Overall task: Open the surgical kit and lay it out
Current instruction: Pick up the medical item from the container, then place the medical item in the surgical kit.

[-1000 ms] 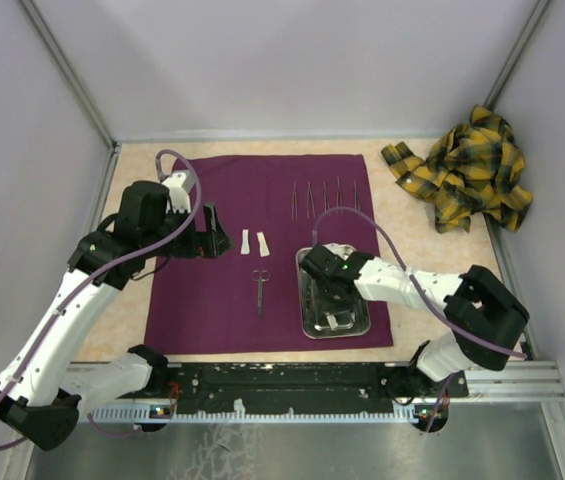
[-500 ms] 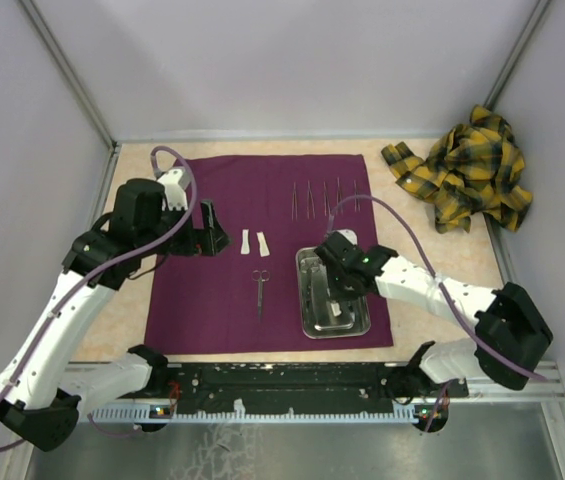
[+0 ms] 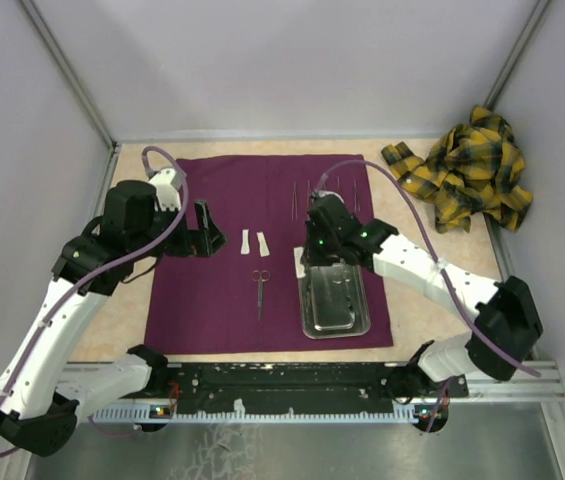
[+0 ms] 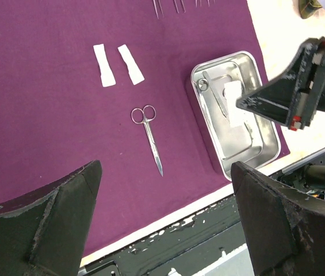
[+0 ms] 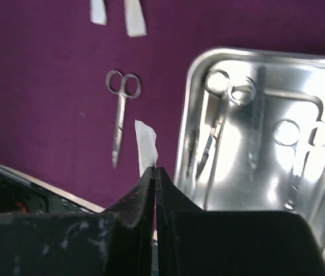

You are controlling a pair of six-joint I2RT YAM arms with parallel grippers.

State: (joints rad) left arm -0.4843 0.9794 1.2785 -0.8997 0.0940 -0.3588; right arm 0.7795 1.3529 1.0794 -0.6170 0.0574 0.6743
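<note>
The right claw point(image 5: 155, 168) pinches a small white strip point(image 5: 146, 141) over the dark purple cloth wrap point(image 5: 47, 86), beside the shiny rectangular steel tray point(image 5: 188, 98); the left claw point(image 4: 165, 165) is spread. Set the strip flat, clear of the thin metal scissors point(image 5: 119, 109).

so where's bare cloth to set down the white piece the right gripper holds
Bare: the strip between scissors and tray, the cloth left of the scissors, and the far stretch beyond the two white pieces. Crowded: the instrument row and the tray itself.
</note>
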